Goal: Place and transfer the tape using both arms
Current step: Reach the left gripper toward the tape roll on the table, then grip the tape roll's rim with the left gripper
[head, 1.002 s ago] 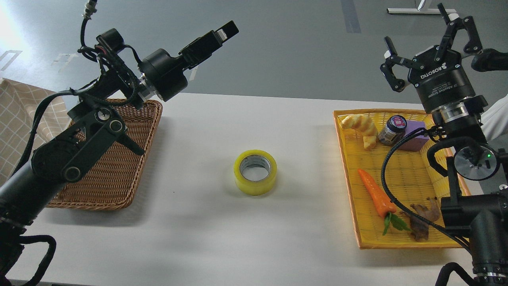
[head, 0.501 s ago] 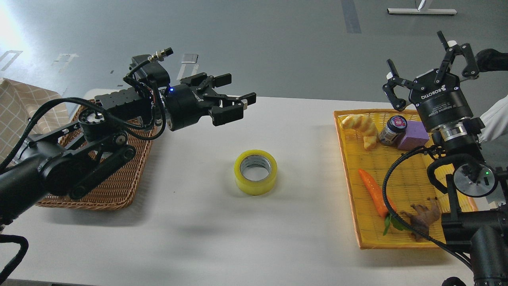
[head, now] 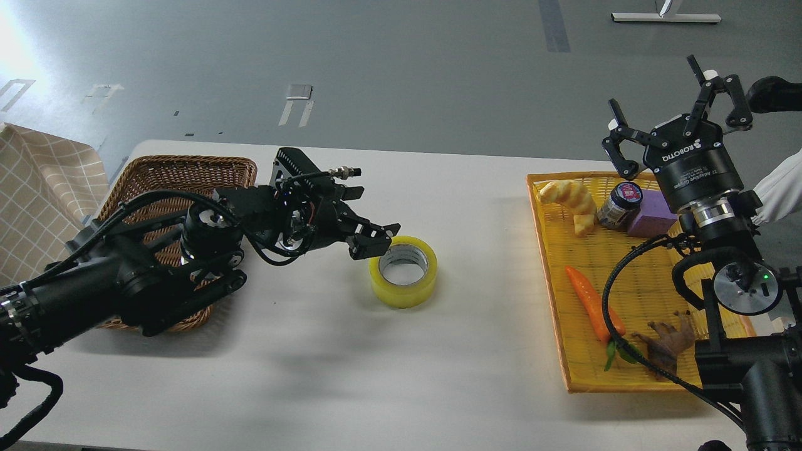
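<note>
The yellow tape roll point(head: 403, 271) lies flat on the white table point(head: 351, 357) near its middle, its grey-white core facing up. My left gripper point(head: 371, 238) is low over the table just left of the roll, fingers spread open, fingertips at the roll's upper left rim. I cannot tell if they touch it. My right gripper point(head: 673, 109) is raised at the far right above the yellow tray, fingers spread open and empty, pointing up and away.
A brown wicker basket point(head: 156, 178) sits at the left, partly behind my left arm. A yellow tray point(head: 633, 263) at the right holds a croissant point(head: 570, 200), a small jar point(head: 620, 203), a purple block point(head: 651, 213), a carrot point(head: 592, 304) and a brown root point(head: 667, 344).
My left arm swung down from high above the basket to low over the table and reached right to the roll's left side. The right gripper lowered slightly. The tape stayed still.
</note>
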`<state>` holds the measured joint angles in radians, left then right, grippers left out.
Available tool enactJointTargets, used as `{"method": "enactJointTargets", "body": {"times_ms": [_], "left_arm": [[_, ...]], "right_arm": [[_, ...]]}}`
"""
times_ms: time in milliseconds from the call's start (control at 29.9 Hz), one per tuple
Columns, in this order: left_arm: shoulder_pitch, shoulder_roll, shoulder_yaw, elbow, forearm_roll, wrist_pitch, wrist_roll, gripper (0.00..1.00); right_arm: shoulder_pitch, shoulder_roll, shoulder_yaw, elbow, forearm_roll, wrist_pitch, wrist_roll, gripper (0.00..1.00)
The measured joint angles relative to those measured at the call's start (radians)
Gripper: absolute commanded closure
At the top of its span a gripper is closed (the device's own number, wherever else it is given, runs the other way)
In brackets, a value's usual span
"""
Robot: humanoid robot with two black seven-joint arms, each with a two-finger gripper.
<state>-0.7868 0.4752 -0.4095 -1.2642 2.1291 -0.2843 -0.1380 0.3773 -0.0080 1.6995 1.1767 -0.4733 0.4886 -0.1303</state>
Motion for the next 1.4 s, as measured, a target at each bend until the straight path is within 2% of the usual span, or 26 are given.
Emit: {"method": "enactJointTargets", "body": {"times_ms": [200,568,869,1270,1403], "left_arm": [[-0.015,-0.034,0.011,0.012,0.000,-0.036,0.029,0.02],[0.001,-0.098,0.041,0.031,-0.003,-0.054,0.069,0.02],[0.002,-0.137,0.042,0.072,-0.003,-0.074,0.072,0.03],[0.004,-0.153,0.078,0.125,-0.005,-0.077,0.112,0.09],[0.005,-0.158,0.079,0.141,-0.005,-0.077,0.121,0.14]], "right_arm": [[0.000,-0.001,0.000,0.000,0.000,0.000,0.000,0.01],[-0.009,-0.003,0.000,-0.008,-0.001,0.000,0.000,0.01],[-0.019,-0.003,0.000,-0.008,-0.001,0.000,0.000,0.01],[-0.038,-0.003,0.000,-0.007,-0.001,0.000,0.001,0.01],[-0.042,-0.002,0.000,-0.006,-0.001,0.000,0.001,0.01]]}}
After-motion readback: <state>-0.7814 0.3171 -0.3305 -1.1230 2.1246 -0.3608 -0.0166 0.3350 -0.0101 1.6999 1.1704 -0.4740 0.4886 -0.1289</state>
